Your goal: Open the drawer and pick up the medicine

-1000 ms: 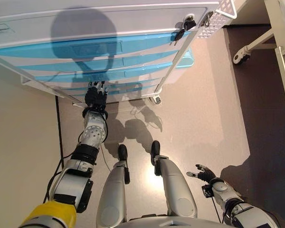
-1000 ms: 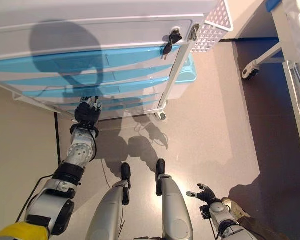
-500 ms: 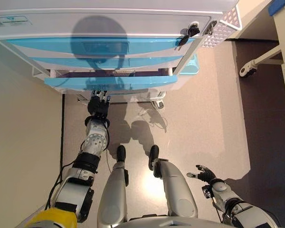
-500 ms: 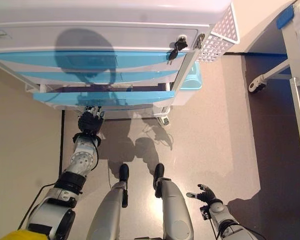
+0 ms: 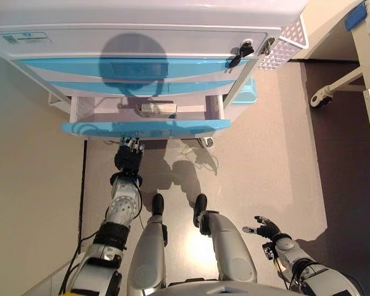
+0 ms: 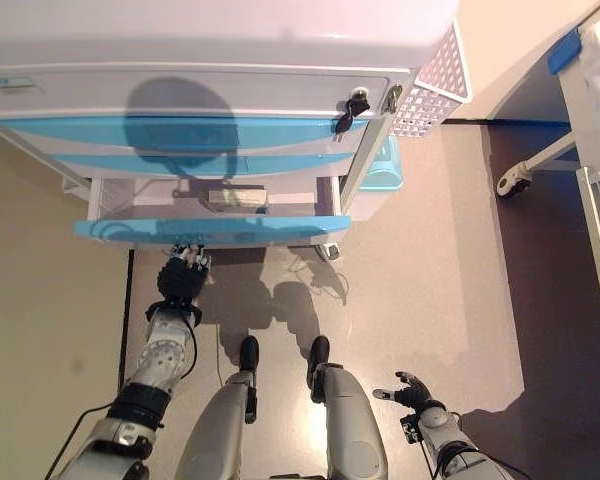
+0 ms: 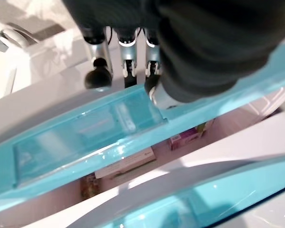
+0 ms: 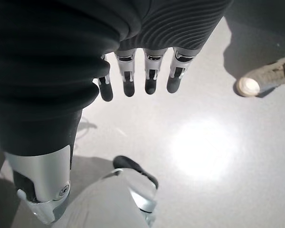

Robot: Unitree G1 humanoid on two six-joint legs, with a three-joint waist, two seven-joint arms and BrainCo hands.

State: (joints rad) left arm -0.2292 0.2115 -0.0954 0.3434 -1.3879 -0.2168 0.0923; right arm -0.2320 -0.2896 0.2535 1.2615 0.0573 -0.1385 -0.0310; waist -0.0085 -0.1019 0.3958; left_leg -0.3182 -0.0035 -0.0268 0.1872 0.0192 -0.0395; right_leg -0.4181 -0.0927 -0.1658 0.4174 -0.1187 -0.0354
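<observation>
While the drawer stands pulled out with a medicine box inside, the left robot hand curls under its front; the right robot hand hangs relaxed, fingers apart.

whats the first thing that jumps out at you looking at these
The pulled-out blue-fronted drawer of the white cabinet, with a pale box lying inside. The left hand sits just under its front edge, while the right hand hangs open beside the right leg.
</observation>
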